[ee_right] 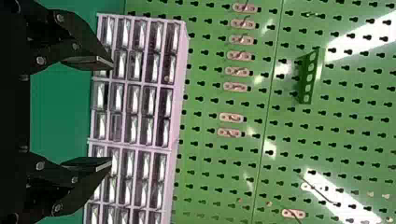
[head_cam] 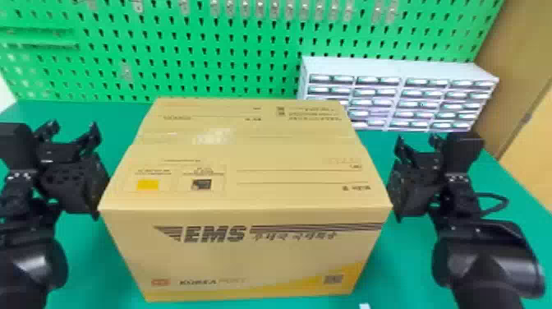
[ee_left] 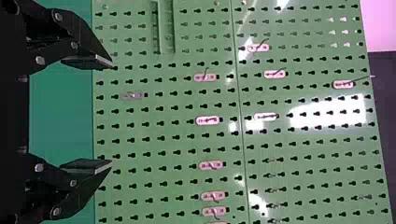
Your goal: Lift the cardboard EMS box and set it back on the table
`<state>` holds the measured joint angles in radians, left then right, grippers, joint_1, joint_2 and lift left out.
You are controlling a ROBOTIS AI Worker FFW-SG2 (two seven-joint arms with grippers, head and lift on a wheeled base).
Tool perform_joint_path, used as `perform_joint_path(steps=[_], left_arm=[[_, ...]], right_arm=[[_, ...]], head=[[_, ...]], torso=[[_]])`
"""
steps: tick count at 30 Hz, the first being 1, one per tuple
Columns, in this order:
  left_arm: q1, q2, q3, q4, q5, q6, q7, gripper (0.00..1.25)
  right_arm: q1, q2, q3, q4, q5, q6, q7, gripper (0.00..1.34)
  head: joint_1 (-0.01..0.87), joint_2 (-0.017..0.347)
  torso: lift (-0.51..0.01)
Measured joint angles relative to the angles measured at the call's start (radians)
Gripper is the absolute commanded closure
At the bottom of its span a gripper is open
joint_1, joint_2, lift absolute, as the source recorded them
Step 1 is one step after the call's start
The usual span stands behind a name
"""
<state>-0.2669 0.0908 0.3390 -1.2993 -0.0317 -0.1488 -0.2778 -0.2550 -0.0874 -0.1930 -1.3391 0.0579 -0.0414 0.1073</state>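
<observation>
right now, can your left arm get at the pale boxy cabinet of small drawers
Probably not directly: the tan cardboard EMS box stands between the black left gripper and the cabinet at the back right.

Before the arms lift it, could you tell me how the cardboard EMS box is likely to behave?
The EMS box should keep its shape, as its front looks flat. Wide and squat, it seems unlikely to tip. Closed up, it could be light or heavy.
</observation>
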Motion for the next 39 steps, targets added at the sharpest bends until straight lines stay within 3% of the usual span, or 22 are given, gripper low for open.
perform_joint_path(steps=[39], left_arm=[[0.003,0.001,-0.001,0.0,-0.004,0.0,-0.001,0.49]], right_arm=[[-0.003,-0.008,-0.004,0.0,-0.002,0.0,0.0,0.53]], head=[[0.678,-0.015]], torso=[[-0.093]])
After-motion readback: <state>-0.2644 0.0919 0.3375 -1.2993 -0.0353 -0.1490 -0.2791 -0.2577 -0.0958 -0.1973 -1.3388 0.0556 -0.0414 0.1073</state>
